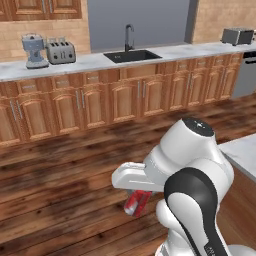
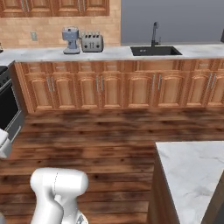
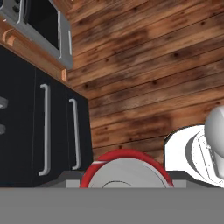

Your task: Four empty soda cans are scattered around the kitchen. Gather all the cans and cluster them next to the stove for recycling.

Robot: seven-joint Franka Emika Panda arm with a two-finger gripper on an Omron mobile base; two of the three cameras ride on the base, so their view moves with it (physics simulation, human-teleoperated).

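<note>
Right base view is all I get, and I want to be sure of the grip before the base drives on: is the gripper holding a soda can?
Observer: Yes. In the left base view the gripper is closed on a red soda can, which is tilted and held clear above the wooden floor.
Operator: Does the hand view agree?
Observer: It does. The can's silver top with its red rim sits right at the gripper, at the bottom of that view.
</note>
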